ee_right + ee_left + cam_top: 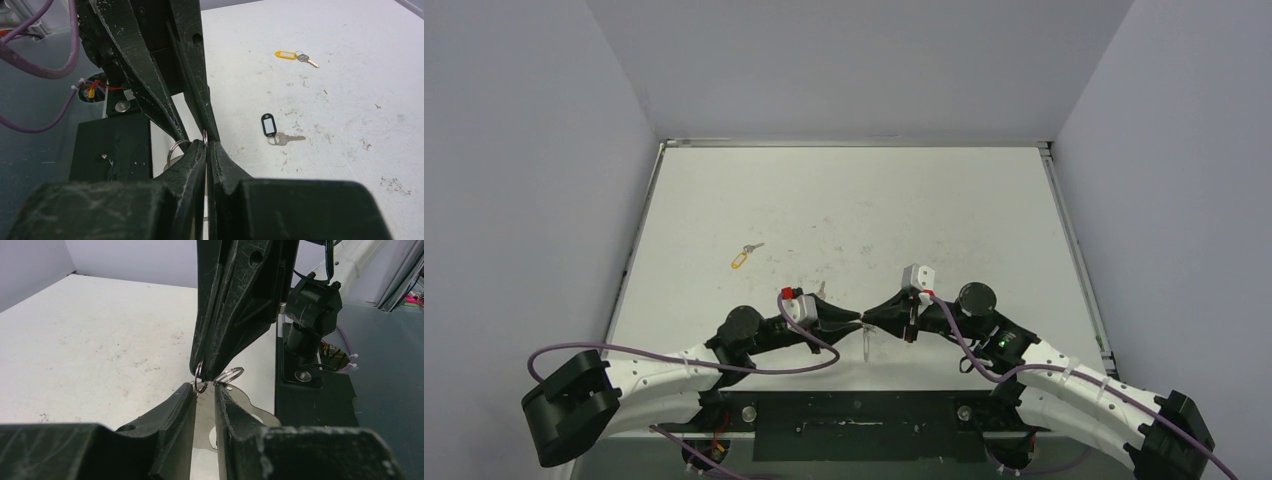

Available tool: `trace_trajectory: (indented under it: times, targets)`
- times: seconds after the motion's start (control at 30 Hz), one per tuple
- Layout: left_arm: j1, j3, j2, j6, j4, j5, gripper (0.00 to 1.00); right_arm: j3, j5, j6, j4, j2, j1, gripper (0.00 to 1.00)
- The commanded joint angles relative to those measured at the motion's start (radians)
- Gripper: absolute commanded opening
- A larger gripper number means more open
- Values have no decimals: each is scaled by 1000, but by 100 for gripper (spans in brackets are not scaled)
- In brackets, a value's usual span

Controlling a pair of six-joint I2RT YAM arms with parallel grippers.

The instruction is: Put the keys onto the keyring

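- The right gripper (206, 146) has its fingers pressed together on a small chain ring (199, 372) of the keyring (243, 398), which hangs over the table (874, 200) near its front edge.
- The left gripper (205, 390) meets it tip to tip. Its fingers are narrowly apart either side of a small ring of the keyring, and I cannot tell whether they grip it.
- The black-tagged key (270, 126) and the yellow-tagged key (287, 55) lie on the table, apart from the keyring.

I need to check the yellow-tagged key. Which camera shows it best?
Right wrist: the yellow-tagged key lies in plain sight, tag and blade distinct. The top view shows that key as a small speck; the left wrist view misses it.
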Motion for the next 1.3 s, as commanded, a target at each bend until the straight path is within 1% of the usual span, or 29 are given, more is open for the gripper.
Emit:
trace_trajectory:
  times: [0.0,0.1,0.3,0.43,0.57,0.63,0.67,0.7,0.73,0.87,1.0,1.27]
  targets:
    - [-8,44,8,15,102,0,19,9,-17,2,97,5,11,0]
    - [-10,44,9,21,110,3,18,9,-14,0,95,6,15,0]
    - [-10,40,8,39,110,6,0,9,-11,-5,92,8,16,0]
    - [-10,36,2,53,96,5,0,11,-7,-7,90,8,18,0]
    - [-10,39,-20,76,41,1,0,13,-10,-7,90,7,18,0]
    - [-10,40,-40,88,8,-7,20,16,-11,-7,89,5,18,0]
    - [-10,38,-51,94,-5,-15,28,18,-13,-7,88,4,19,0]
    - [-10,34,-64,101,-17,-26,33,20,-15,-10,88,4,19,0]
    - [-10,29,-79,107,-28,-33,35,22,-18,-10,88,4,18,0]
    - [-12,12,-141,147,-76,-62,35,25,-23,-15,87,2,20,0]
    - [-10,7,-194,175,-121,-62,35,29,-17,-17,84,2,20,0]
    - [-10,3,-277,207,-201,-112,39,37,-6,-32,66,-7,22,0]
